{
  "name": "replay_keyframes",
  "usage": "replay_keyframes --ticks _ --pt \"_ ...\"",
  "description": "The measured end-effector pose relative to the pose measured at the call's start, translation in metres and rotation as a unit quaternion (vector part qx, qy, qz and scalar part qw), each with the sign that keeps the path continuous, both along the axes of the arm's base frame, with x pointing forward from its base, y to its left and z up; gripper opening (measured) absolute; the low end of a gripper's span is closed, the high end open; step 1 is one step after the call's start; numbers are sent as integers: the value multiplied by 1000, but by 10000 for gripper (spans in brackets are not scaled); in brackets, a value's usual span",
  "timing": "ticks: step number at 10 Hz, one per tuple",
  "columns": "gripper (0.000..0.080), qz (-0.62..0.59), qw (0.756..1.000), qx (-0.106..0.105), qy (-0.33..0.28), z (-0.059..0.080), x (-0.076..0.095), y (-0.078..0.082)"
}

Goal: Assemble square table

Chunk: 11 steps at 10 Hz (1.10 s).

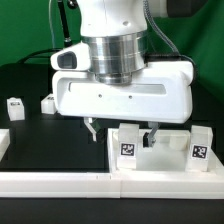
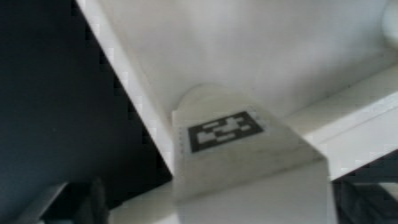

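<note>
Hovering low over the tabletop (image 1: 170,150), the claw (image 1: 122,137) has its fingers spread wide apart, gripping nothing. They straddle the upright leg at the tabletop's left end as the exterior view shows it. The tabletop sits on the black bench (image 1: 40,140) at that view's lower right, right up against the rail (image 1: 60,180) in front.

Your risk, as I judge it: if the claw closes off-centre on the leg, the tabletop may twist or jam against the rail. A finger landing on the leg instead of beside it could tip it.

The tabletop's two upright legs face the exterior camera, with their tags (image 1: 128,150) showing. Being square, the tabletop has no true long axis; the visible edge runs left to right across that view. Two legs (image 1: 15,107) stand well apart at the left.
</note>
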<state>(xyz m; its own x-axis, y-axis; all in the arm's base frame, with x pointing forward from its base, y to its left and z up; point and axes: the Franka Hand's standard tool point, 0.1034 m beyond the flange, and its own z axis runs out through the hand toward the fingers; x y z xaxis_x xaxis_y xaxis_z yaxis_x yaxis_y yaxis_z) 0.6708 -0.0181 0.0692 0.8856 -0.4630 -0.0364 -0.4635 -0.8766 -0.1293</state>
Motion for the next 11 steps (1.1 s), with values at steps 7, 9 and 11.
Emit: replay_keyframes --ticks 7,9,11 --pt "288 -195 980 7 26 0 0 1" --pt "288 -340 939 9 52 -1 -1 0" --pt "289 -520 850 36 77 -2 1 -3"
